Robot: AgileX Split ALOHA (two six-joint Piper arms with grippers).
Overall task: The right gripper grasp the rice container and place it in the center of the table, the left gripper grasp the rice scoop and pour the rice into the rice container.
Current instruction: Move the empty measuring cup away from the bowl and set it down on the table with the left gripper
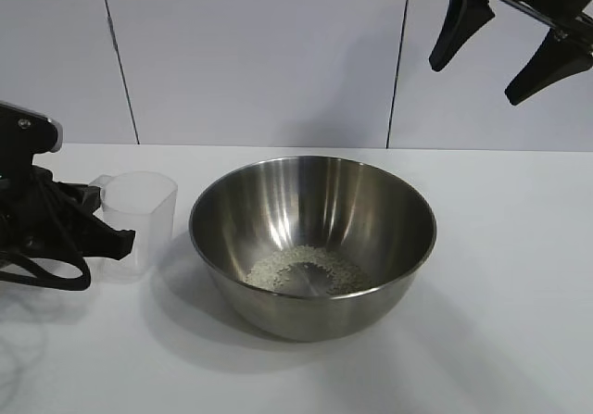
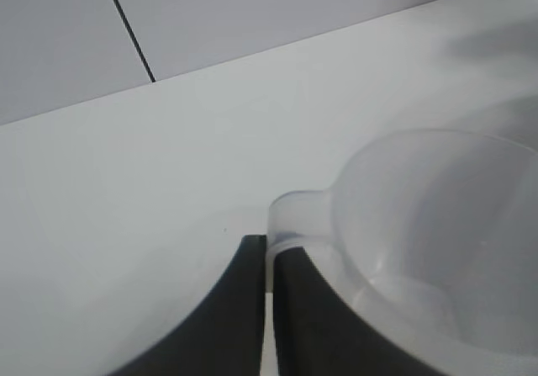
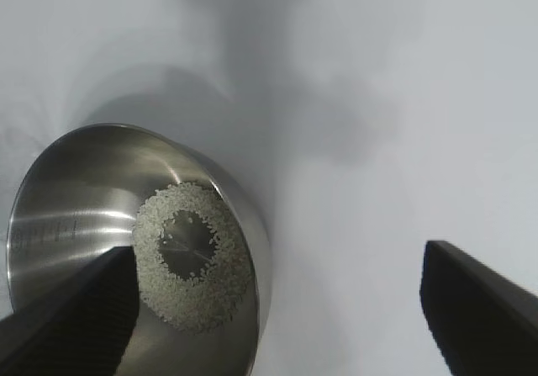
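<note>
one unmarked rice container [image 1: 313, 238], rice [image 1: 306, 270] inside

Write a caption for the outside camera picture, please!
Rice sits in the steel bowl while the left claw holds the plastic scoop beside it.

The black two-fingered left gripper [image 1: 116, 238] lay low at the exterior view's left edge, its tapered fingers [image 2: 227, 317] pressed almost together, while the black two-fingered right gripper [image 1: 500, 48] hung high at the upper right, its pointed fingers [image 3: 479, 313] splayed wide and angled downward.
</note>
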